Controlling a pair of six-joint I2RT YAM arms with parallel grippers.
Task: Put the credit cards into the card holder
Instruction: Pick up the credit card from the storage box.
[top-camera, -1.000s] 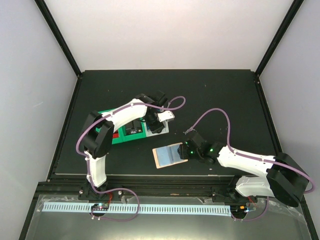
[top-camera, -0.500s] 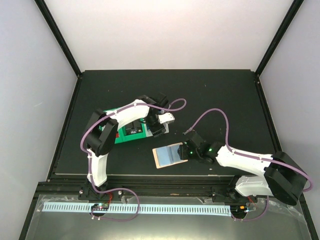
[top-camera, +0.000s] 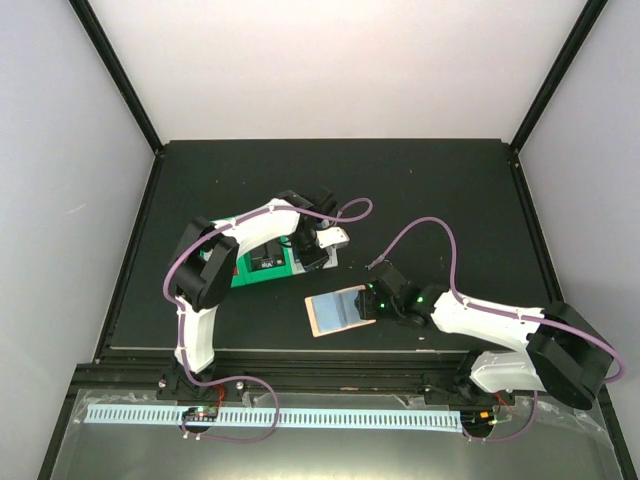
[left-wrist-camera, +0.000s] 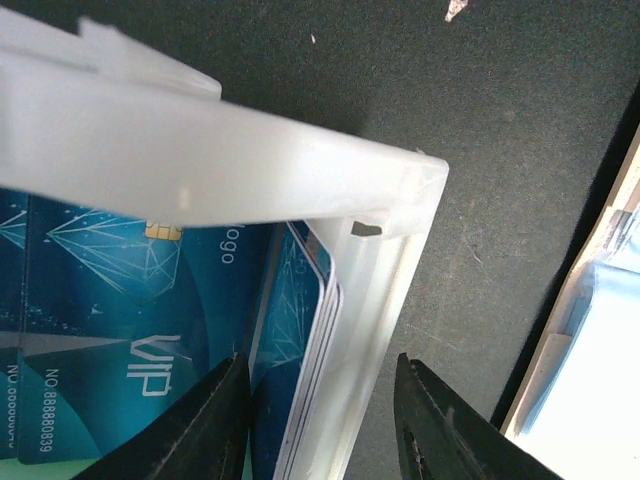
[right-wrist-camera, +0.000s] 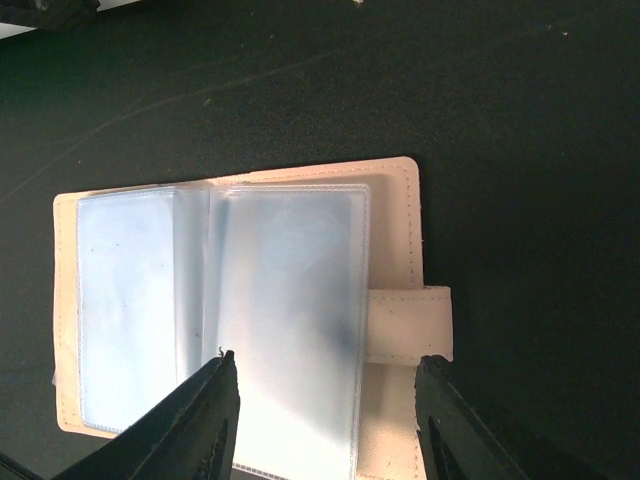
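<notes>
0 cards filed. Your left fingers (left-wrist-camera: 215, 425) straddle credit cards (left-wrist-camera: 120, 330) and white bin (left-wrist-camera: 250, 160) wall — grip undetermined; right fingers (right-wrist-camera: 205, 420) apart, empty, above card holder (right-wrist-camera: 395, 230).

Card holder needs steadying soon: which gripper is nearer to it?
Right. The right gripper is over the strap side of the card holder; the left gripper is away at the white bin.

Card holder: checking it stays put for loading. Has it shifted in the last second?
No. The card holder lies just as near the table edge as before.
</notes>
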